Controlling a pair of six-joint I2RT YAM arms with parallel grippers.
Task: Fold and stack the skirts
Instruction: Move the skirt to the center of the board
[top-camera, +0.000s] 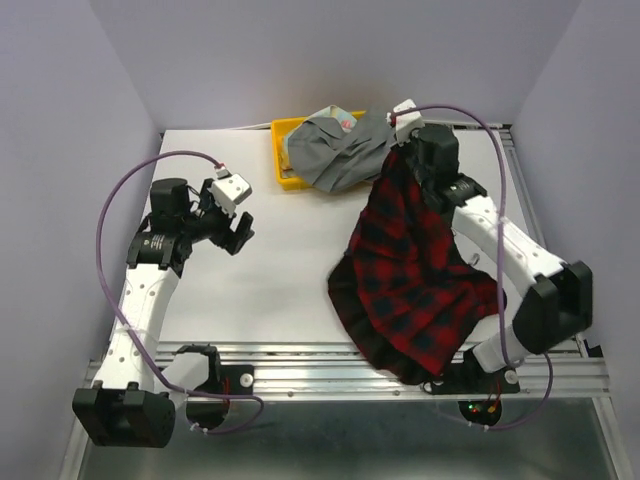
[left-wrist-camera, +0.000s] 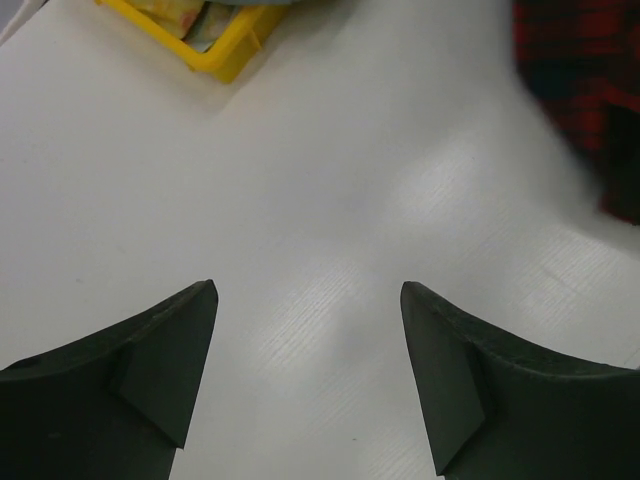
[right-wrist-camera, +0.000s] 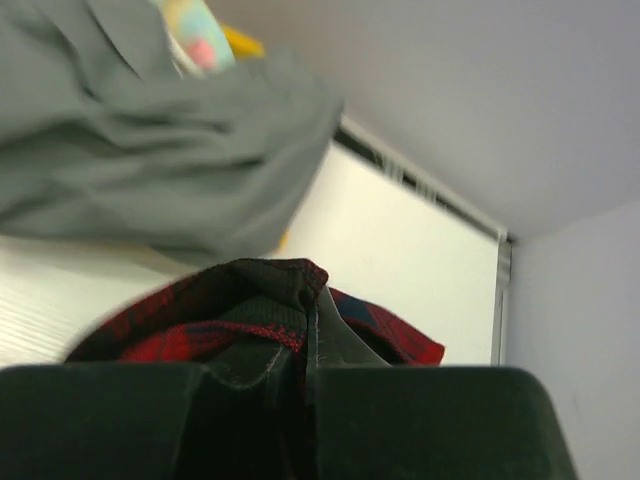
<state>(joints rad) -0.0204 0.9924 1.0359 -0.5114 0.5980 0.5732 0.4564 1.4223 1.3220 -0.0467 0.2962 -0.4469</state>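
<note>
Between right fingers, plaid skirt pinched

White table, pale lilac walls, aluminium rails along near edge, even light

Top view. My white table fills the centre of the frame, enclosed by pale lilac walls at the left, top and right. At upper centre a yellow tray sits near the table's far edge. A grey skirt lies heaped over the tray and spills past its lower right rim onto the tabletop. At centre right the red-and-black plaid skirt rests its lower part on the surface, its hem draping over my metal rail along the bottom edge.
</note>
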